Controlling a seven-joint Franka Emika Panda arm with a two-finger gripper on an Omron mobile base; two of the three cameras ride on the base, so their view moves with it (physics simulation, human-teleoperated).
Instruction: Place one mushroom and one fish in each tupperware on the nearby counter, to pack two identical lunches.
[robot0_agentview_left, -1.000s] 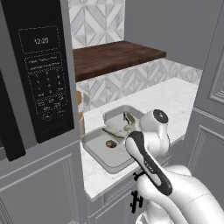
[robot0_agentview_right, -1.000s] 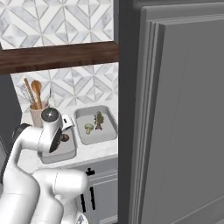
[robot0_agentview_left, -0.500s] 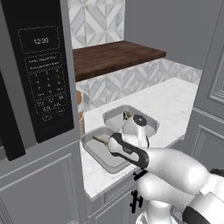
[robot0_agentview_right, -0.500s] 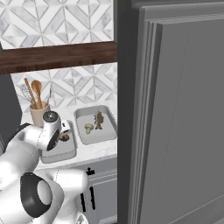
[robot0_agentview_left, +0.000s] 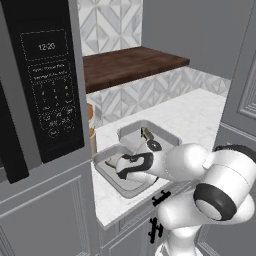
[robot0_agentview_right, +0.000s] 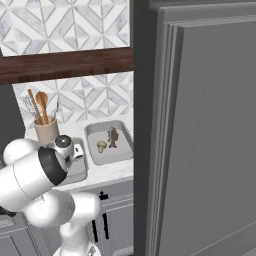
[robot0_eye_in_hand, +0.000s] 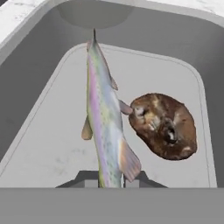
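My gripper (robot0_eye_in_hand: 112, 178) is shut on the head end of a silvery pink-striped fish (robot0_eye_in_hand: 103, 118), which hangs down into the near tupperware (robot0_eye_in_hand: 35, 65), its tail by the far wall. A brown mushroom (robot0_eye_in_hand: 164, 127) lies on that tub's floor just right of the fish. From the left base view, my hand reaches into this near tupperware (robot0_agentview_left: 101, 167) on the white counter (robot0_agentview_left: 195, 112). The other tupperware (robot0_agentview_right: 124, 149) beside it holds a pale mushroom (robot0_agentview_right: 101, 146) and a fish (robot0_agentview_right: 113, 137).
A black microwave (robot0_agentview_left: 42, 85) stands close on the left. A dark wooden top (robot0_agentview_left: 130, 62) runs behind the tubs. A crock of wooden utensils (robot0_agentview_right: 46, 131) sits at the back. A tall grey cabinet door (robot0_agentview_right: 200, 125) blocks the right side.
The arm has folded forward and down: the hand, raised above the tubs a second ago, has sunk into the near tupperware. The things in the other tub lie unmoved.
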